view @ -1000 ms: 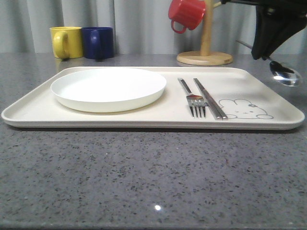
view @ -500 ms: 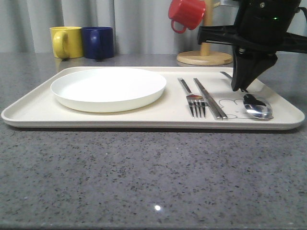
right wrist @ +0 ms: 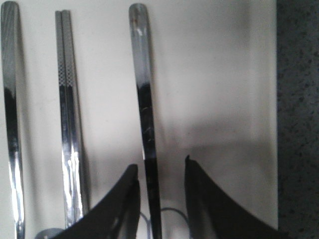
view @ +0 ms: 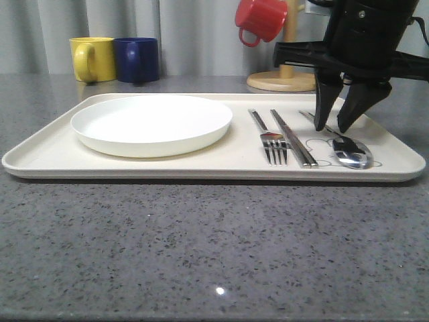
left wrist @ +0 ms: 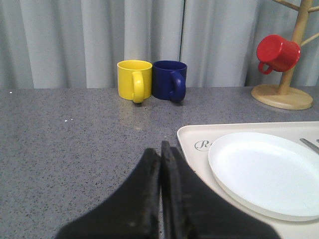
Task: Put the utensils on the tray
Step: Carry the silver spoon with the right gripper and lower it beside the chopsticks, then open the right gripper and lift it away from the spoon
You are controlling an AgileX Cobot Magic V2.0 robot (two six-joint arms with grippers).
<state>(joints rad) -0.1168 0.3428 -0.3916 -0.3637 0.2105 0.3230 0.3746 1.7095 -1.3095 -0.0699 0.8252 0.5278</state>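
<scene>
While the spoon (view: 350,151) lies on the tray (view: 221,166) beside the chopsticks (view: 292,137), lift the spread right tool (view: 341,126) straight up, clear of the handle, without nudging it.

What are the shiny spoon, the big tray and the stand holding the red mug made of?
The long-handled silver spoon looks like polished metal: it mirrors light and dark. The large cream rectangular tray looks like matte plastic, possibly melamine; its surface is dull and smooth with a printed rabbit. The pale tan mug stand looks like unpainted wood, judging by its colour.
</scene>
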